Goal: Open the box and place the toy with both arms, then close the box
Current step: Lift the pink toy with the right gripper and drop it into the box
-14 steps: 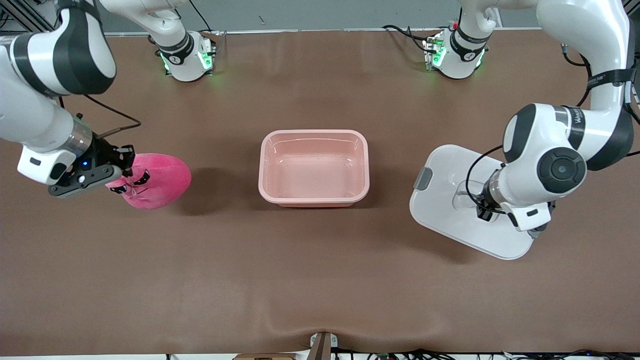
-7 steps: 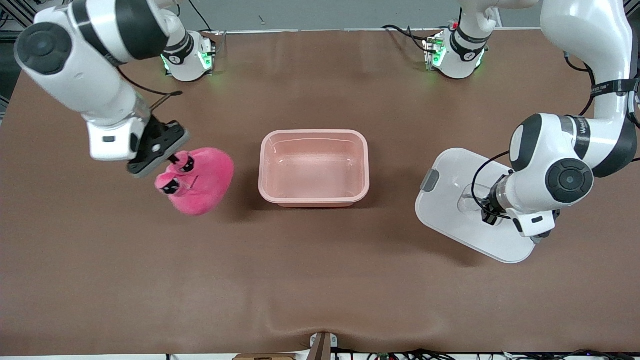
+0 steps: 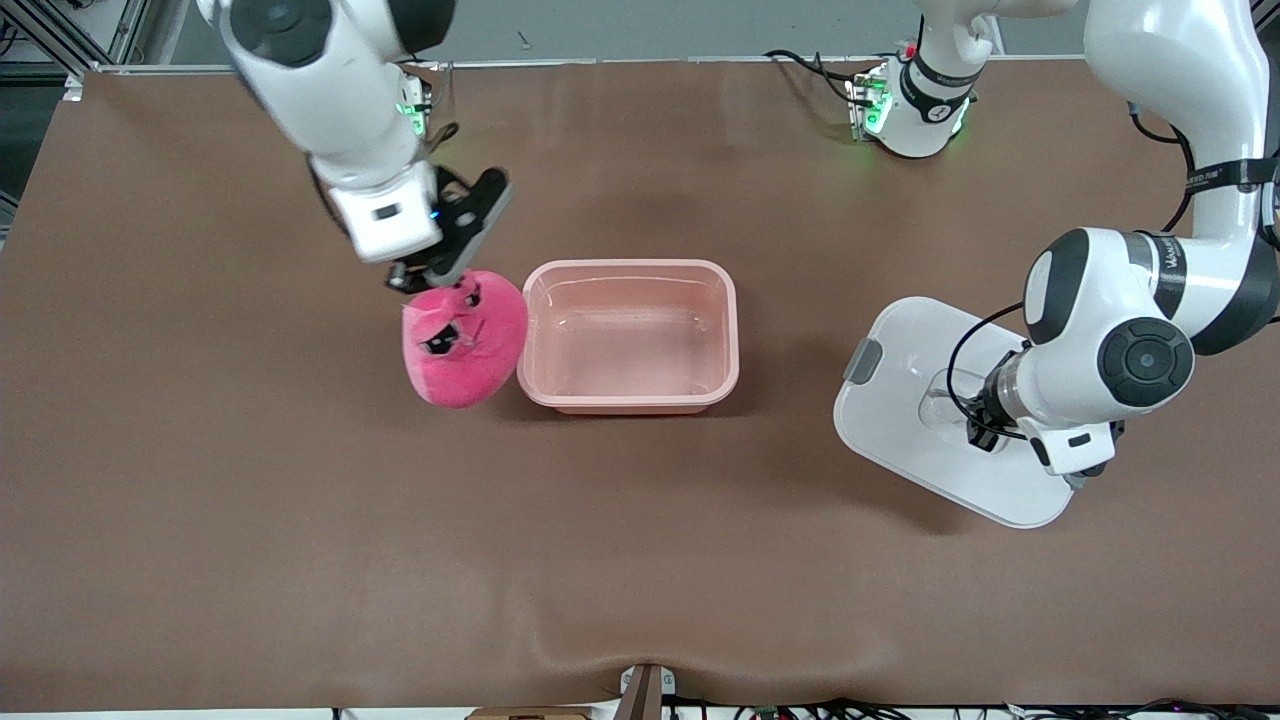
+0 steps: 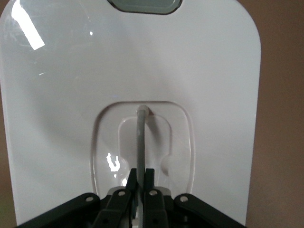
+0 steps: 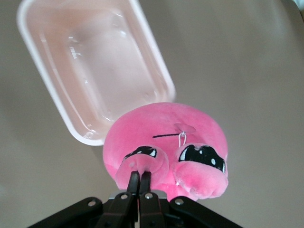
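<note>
Your right gripper (image 3: 452, 272) has its fingers pinched tight on the toy (image 3: 462, 338), which hangs over the desk (image 3: 300, 520) just beside the open box (image 3: 628, 335), at its end toward the right arm. The box's long axis runs arm to arm, so carry the toy sideways over the rim. Your left gripper (image 4: 141, 183) holds the lid (image 3: 905, 400) by its handle, fingers closed, above the desk well apart toward the left arm.

A robotics lab: two arm bases (image 3: 375, 120) bolted along a brown-covered table (image 3: 300, 520) amid cables (image 3: 800, 62)
</note>
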Controlling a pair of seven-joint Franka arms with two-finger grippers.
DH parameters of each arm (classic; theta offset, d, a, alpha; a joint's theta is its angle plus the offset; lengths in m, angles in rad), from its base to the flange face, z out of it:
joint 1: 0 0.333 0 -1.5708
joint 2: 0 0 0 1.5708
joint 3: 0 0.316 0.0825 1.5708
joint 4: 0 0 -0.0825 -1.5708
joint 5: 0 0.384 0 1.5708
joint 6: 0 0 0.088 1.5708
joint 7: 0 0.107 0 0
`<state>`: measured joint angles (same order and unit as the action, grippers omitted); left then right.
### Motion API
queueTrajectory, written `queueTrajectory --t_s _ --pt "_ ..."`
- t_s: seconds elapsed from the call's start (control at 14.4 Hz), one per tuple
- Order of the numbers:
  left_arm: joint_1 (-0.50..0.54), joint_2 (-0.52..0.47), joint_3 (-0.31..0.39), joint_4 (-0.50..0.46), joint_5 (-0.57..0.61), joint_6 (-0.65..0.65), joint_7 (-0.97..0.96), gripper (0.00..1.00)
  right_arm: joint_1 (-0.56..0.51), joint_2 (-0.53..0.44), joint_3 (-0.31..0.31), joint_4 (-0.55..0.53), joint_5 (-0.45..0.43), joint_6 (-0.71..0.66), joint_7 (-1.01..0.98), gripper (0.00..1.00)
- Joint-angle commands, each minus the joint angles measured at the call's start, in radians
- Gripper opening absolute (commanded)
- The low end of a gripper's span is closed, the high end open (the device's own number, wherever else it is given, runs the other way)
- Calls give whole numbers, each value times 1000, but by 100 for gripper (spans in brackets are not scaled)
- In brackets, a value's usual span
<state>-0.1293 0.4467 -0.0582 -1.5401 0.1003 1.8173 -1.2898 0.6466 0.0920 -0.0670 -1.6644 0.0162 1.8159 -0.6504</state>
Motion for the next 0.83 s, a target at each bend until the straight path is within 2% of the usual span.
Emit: queueTrajectory --t_s 0.0,0.21,0.42,0.76 --pt "10 -13 -5 -6 -14 -4 24 0 37 32 -13 17 -7 43 -174 0" --pt "11 -14 -5 -8 -28 -3 24 0 83 49 -14 12 -7 89 -271 0" --pt "16 -14 -5 -14 -28 -3 24 0 131 66 -14 11 -16 98 -276 0" --pt "17 -20 -5 -26 -27 -4 26 0 125 89 -16 6 -36 121 -344 0"
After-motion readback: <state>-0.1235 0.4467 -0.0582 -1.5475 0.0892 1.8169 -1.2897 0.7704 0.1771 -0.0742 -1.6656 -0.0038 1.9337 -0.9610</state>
